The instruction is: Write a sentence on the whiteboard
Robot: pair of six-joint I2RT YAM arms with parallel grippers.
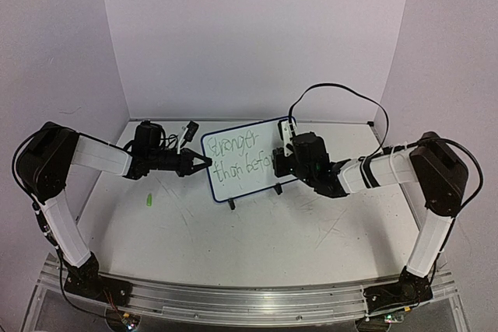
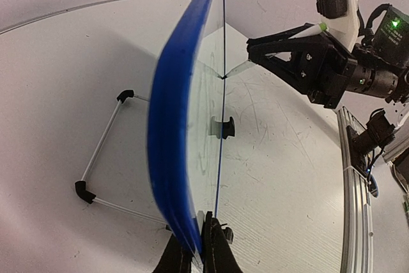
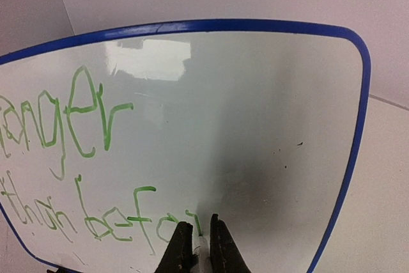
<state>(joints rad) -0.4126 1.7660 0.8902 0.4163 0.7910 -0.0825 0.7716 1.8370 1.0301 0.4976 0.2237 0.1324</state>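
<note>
The whiteboard (image 1: 243,159) stands upright on two black clip feet at mid-table, blue-framed. Green lettering (image 1: 240,157) fills two lines: "Stronger" above "than befor". My left gripper (image 1: 204,162) is shut on the board's left edge; the left wrist view shows the board edge-on (image 2: 171,126) with the jaws pinching its rim (image 2: 199,247). My right gripper (image 1: 282,162) is shut on a white marker (image 3: 201,247), its tip touching the board face (image 3: 255,126) at the end of the lower line (image 3: 108,218). The right gripper and marker also show in the left wrist view (image 2: 255,52).
A green marker cap (image 1: 147,200) lies on the table left of the board. A wire stand frame (image 2: 102,158) sits behind the board. White walls enclose the back and sides. A metal rail (image 1: 249,301) runs along the near edge.
</note>
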